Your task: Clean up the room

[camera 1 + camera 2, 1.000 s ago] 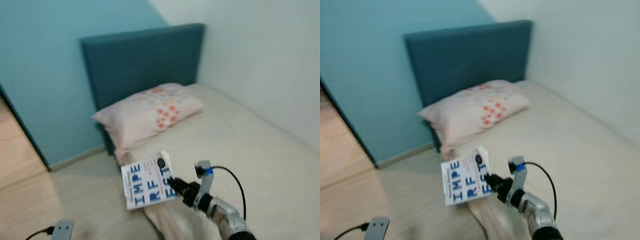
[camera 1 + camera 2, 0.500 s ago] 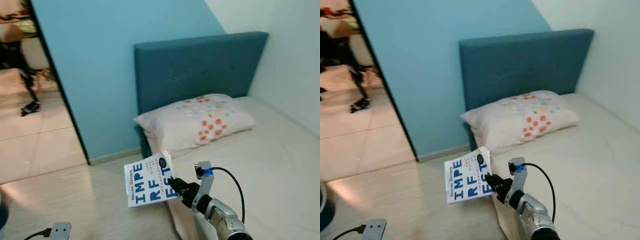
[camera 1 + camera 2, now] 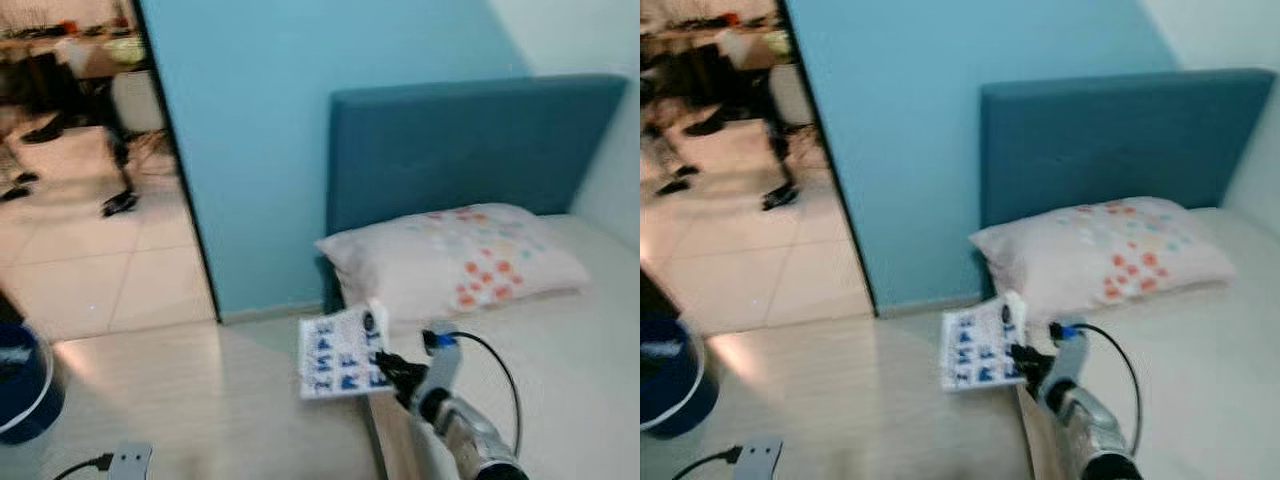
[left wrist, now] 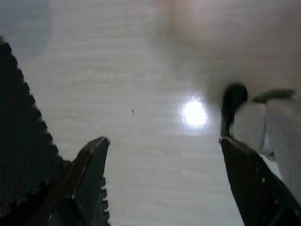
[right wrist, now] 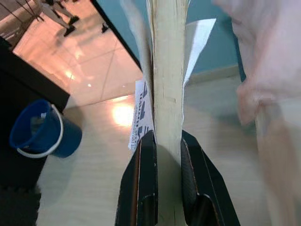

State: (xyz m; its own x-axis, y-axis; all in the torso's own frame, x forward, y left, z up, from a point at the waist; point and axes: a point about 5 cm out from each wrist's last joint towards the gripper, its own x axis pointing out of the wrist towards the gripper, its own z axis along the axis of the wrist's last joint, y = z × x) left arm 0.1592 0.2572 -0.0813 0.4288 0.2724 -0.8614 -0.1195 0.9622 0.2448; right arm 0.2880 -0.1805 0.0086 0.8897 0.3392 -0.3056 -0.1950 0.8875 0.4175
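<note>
My right gripper (image 3: 392, 369) is shut on a white paperback book (image 3: 342, 353) with blue cover lettering, held up over the floor beside the bed's near corner. In the right wrist view the book (image 5: 167, 89) stands edge-on, its pages clamped between the two black fingers (image 5: 143, 179). The left gripper (image 4: 162, 146) hangs open over pale wooden floor, nothing between its fingers. The bed (image 3: 590, 370) has a beige sheet and a teal headboard (image 3: 470, 150).
A spotted pillow (image 3: 460, 260) lies at the bed's head. A blue bucket (image 3: 22, 385) stands on the floor at the left. A doorway (image 3: 90, 170) opens onto a tiled room with furniture legs. The grey piece with a cable (image 3: 125, 462) is part of my left arm.
The camera has swung left, so the bed slid right and the doorway and blue bucket came into sight. The book stays clamped in the right gripper.
</note>
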